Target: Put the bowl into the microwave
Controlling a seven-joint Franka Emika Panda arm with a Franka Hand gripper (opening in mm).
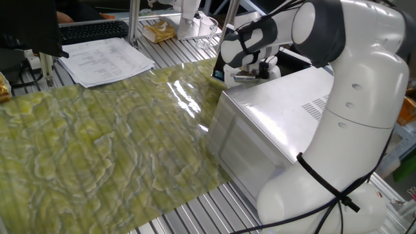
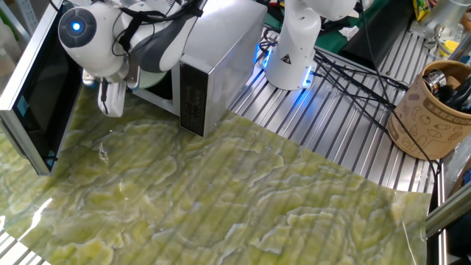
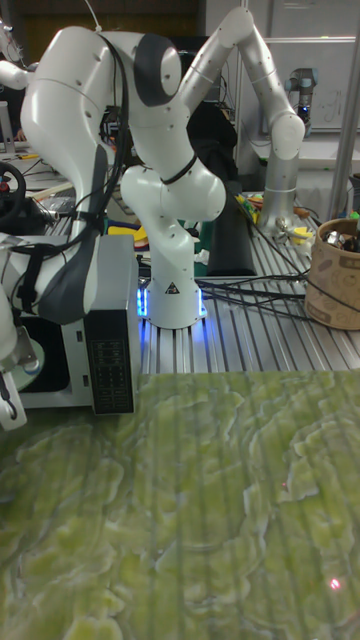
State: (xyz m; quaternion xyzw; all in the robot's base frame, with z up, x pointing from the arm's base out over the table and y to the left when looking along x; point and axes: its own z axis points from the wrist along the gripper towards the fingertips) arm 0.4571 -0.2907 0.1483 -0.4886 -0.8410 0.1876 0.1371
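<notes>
Tall fixed view: green marbled mat point(image 3: 200, 500) over ribbed metal table point(image 3: 250, 345).

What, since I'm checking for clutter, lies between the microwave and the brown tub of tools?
In the other fixed view, the arm's white base and black cables lie between the microwave and the brown tub, on the slatted metal table.
</notes>
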